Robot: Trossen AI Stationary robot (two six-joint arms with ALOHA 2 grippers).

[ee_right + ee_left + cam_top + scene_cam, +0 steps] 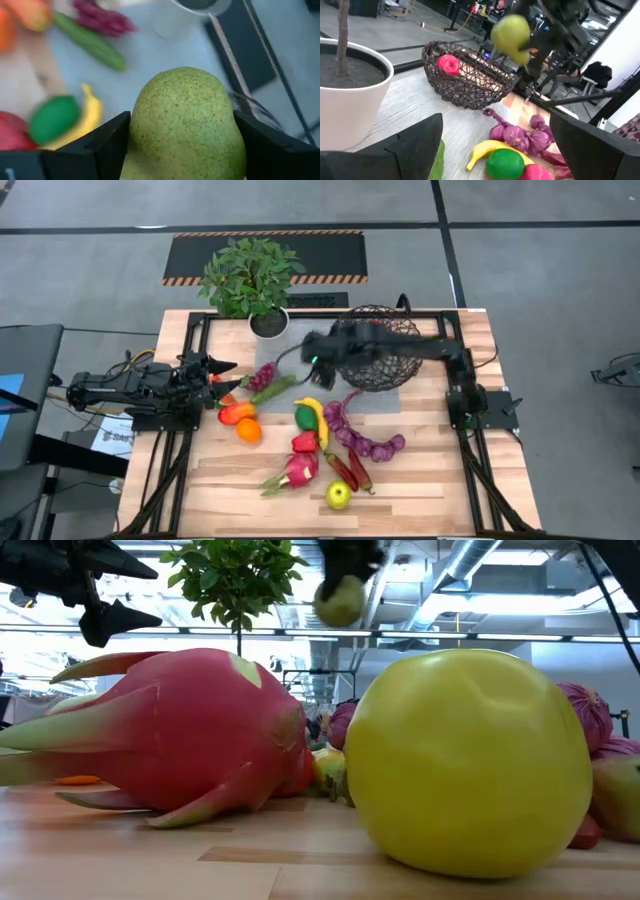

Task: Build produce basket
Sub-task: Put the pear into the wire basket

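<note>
Between the right gripper's [182, 150] jaws sits a green pear [186, 125].

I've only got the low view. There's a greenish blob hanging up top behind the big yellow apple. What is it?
Observer: A green pear, held in the shut jaws of the right gripper.
Operator: Is it over the basket yet?
Observer: Seen from above, it's at the rim of the basket, on the left arm's side.
Operator: Anything inside already?
Observer: One red piece lies in it.
</note>
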